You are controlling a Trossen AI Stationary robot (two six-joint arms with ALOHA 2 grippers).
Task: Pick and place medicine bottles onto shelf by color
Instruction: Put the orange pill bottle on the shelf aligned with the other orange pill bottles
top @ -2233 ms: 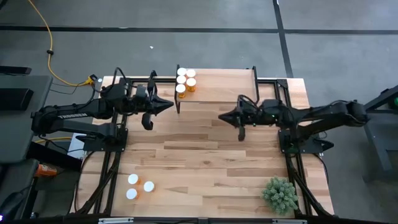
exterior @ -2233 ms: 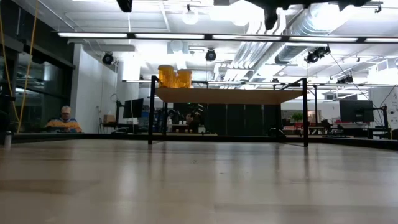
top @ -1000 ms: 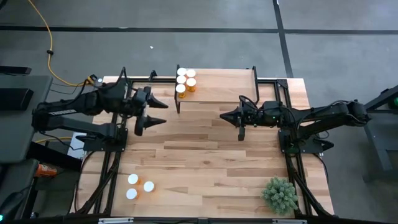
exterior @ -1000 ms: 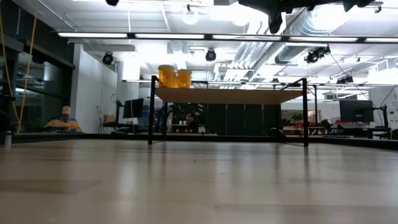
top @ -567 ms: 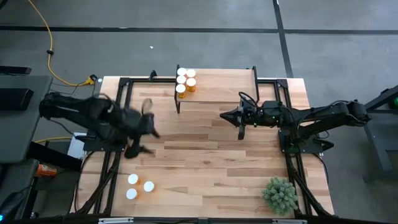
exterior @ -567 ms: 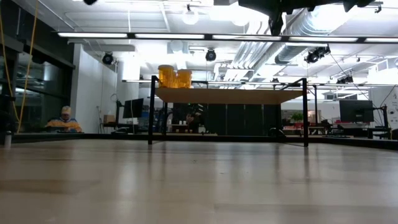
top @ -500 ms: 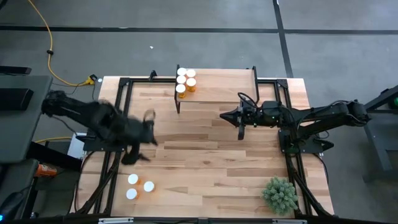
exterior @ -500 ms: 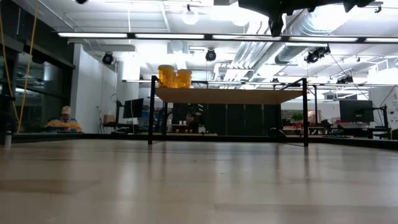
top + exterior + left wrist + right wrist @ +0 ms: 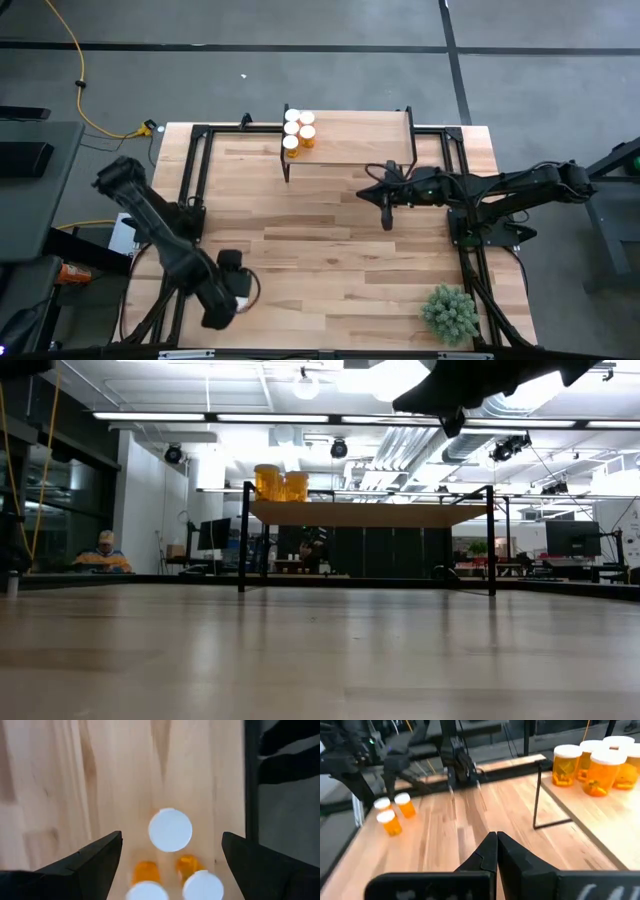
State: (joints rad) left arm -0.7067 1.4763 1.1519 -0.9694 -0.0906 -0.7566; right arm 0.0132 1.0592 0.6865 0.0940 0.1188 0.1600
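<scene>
Three medicine bottles with white caps (image 9: 170, 830) (image 9: 202, 885) (image 9: 146, 892) stand upright on the table near its front left corner. My left gripper (image 9: 171, 836) hangs open above them, pointing down, with a finger on either side of the group and touching none. In the high view its arm (image 9: 222, 290) covers most of them. Several more bottles (image 9: 298, 130) (image 9: 280, 484) stand at the left end of the shelf (image 9: 360, 135). My right gripper (image 9: 387, 212) is shut on nothing, in the air in front of the shelf.
A small green plant (image 9: 450, 312) stands at the near right corner. The shelf's black legs (image 9: 287, 165) (image 9: 413, 150) rise from the far middle of the table. Bare wood (image 9: 330, 260) lies between the two arms.
My left gripper has swung from beside the shelf's left end toward the table's near left corner and has tipped to point down over the three bottles there. The bottles have stayed where they were.
</scene>
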